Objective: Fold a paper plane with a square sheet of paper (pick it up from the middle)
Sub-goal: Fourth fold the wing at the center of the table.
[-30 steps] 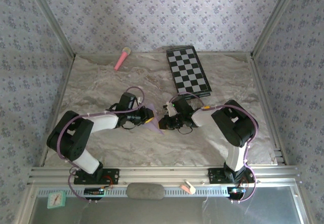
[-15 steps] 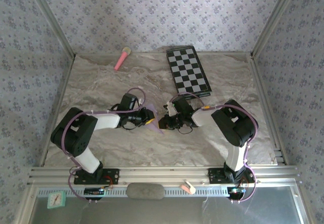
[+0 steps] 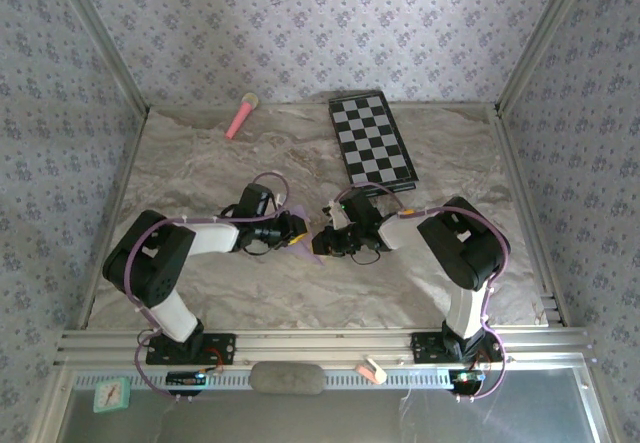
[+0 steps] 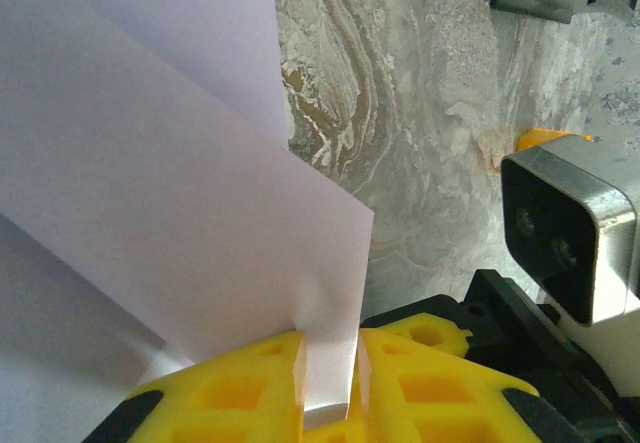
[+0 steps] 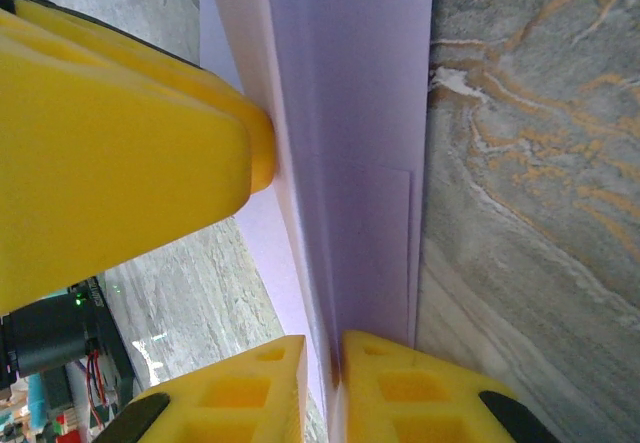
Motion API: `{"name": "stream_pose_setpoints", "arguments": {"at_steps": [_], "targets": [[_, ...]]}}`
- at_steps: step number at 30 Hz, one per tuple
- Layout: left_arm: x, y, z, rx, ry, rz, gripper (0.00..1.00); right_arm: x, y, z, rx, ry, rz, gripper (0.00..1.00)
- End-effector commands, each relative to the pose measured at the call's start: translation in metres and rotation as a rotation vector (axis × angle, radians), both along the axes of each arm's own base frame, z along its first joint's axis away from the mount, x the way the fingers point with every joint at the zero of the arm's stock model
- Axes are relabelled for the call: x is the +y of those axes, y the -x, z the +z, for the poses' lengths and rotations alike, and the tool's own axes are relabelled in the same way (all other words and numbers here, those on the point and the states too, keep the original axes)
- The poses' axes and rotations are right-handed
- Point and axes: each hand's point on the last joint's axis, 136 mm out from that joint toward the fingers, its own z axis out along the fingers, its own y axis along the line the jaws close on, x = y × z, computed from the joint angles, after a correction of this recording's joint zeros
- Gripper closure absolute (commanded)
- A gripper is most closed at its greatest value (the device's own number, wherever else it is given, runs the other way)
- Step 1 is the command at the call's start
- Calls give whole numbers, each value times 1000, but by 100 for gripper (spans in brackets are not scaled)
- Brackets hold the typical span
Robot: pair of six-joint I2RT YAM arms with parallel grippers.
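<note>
Since the earlier overhead frames, the left arm's elbow has swung inward toward frame centre and the left gripper (image 3: 293,230) has edged right. It now stands just beside the right gripper (image 3: 326,240) at the middle of the table (image 3: 200,163). The right arm shows no noticeable shift. Less lilac is exposed from above than before: the square sheet of paper (image 3: 312,253) appears as a small pointed sliver between and just below the two grippers. In the left wrist view the yellow fingers (image 4: 250,383) are clamped on the lower edge of an overlapping, already folded layer. In the right wrist view the creased spine of the sheet runs down into the narrow slot between the right fingers (image 5: 420,388), which pinch it, while a left finger presses against the sheet's side at upper left. Judgement: the grip on the sheet suggests a fold being held along the centre crease. The dart shape is under way, not finished. No container is present. A pink stick (image 3: 241,116) at upper left and a checkered board (image 3: 372,141) at upper centre lie loose on the table, well apart from the work.
</note>
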Motion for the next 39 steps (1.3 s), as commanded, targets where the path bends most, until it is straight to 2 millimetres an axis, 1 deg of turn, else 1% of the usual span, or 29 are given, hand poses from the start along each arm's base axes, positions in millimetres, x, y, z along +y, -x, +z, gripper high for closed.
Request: {"name": "stream_pose_setpoints", "arguments": {"at_steps": [1,4,8,12,14,17,23,32,39], "targets": [[-8,-6,6,-16,26,-18,78,-18,10,-39,90,130,-37,83],[-8,-6,7,-18,25,-17,78,-19,10,-40,94,135,-40,86],[-5,-8,13,-34,24,1,78,-21,11,-44,112,147,-46,91],[-2,-9,25,-67,40,16,77,-23,11,-46,127,153,-48,91],[-1,-8,27,-78,43,21,77,-23,12,-47,134,157,-48,91],[0,-7,24,-78,53,29,77,-23,12,-48,143,161,-49,92],[-2,-6,13,-51,51,26,81,-23,12,-49,154,157,-53,91],[-4,-9,6,-37,43,21,83,-24,13,-49,154,155,-52,91],[-6,-11,1,-26,36,17,85,-26,13,-51,157,167,-54,86]]}}
